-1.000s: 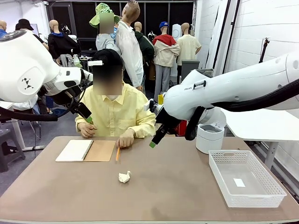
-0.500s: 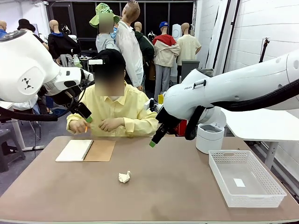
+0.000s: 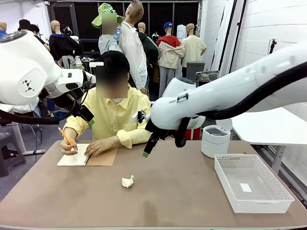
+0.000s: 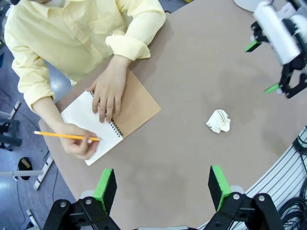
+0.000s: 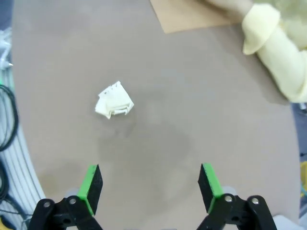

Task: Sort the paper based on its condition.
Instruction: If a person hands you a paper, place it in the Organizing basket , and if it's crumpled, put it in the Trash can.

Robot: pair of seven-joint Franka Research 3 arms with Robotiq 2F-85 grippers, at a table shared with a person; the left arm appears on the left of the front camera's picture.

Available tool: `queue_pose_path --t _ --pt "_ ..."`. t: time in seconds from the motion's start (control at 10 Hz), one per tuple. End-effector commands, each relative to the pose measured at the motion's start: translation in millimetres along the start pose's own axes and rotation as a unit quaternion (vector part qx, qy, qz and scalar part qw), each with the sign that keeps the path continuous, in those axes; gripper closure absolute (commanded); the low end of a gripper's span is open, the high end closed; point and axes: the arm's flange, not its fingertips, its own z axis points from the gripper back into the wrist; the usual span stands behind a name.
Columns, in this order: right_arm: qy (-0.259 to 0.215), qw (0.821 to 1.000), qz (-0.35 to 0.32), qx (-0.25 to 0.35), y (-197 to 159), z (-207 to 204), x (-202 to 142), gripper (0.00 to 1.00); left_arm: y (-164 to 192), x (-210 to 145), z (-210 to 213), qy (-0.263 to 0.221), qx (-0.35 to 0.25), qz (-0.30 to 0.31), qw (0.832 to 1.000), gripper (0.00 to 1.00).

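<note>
A crumpled ball of white paper (image 3: pixel 127 181) lies on the brown table near its middle; it also appears as the paper ball (image 4: pixel 218 121) and the paper ball (image 5: pixel 114 100). My right gripper (image 3: pixel 146 152) hangs open above the table, behind and to the right of the ball, with nothing between its fingers (image 5: pixel 91 188). My left gripper (image 3: pixel 89 120) is held high at the left, open and empty, looking down from the gripper (image 4: pixel 162 188) on the table. The right gripper (image 4: pixel 261 67) shows there too.
A person in a yellow shirt (image 3: pixel 115 117) writes with a pencil (image 3: pixel 67 139) in an open spiral notebook (image 3: pixel 88 155) at the far left. A white basket (image 3: pixel 225 177) stands at the right with a small white slip (image 3: pixel 245 187) inside. A white round container (image 3: pixel 215 141) sits behind it.
My right arm has swung left and lower, toward the table's middle. The person picked up the pencil, laid a hand on the notebook and began writing. The left arm stayed put.
</note>
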Motion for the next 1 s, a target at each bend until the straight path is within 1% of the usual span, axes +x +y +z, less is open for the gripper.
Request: queue_pose_path --t 0.0,0.3,0.5,0.6,0.7,0.8,0.9 --pt "0.043 0.999 0.009 0.008 -6 -23 30 0.00 1 0 1 0.001 0.002 0.003 1.000 0.00" --pt "0.076 0.995 0.029 0.053 7 -63 49 0.00 1 0 1 0.001 0.002 0.003 1.000 0.00" --pt "0.093 0.992 0.041 0.072 17 -78 57 0.00 1 0 1 0.001 0.002 0.003 1.000 0.00" --pt "0.094 0.992 0.044 0.072 20 -79 58 0.00 1 0 1 0.001 0.002 0.003 1.000 0.00" --pt "0.085 0.994 0.041 0.062 16 -68 52 0.00 1 0 1 0.001 0.002 0.003 1.000 0.00" --pt "0.080 0.993 0.041 0.079 24 -82 51 0.00 1 0 1 0.001 0.002 0.003 1.000 0.00" --pt "0.080 0.993 0.041 0.079 24 -82 51 0.00 1 0 1 0.001 0.002 0.003 1.000 0.00"
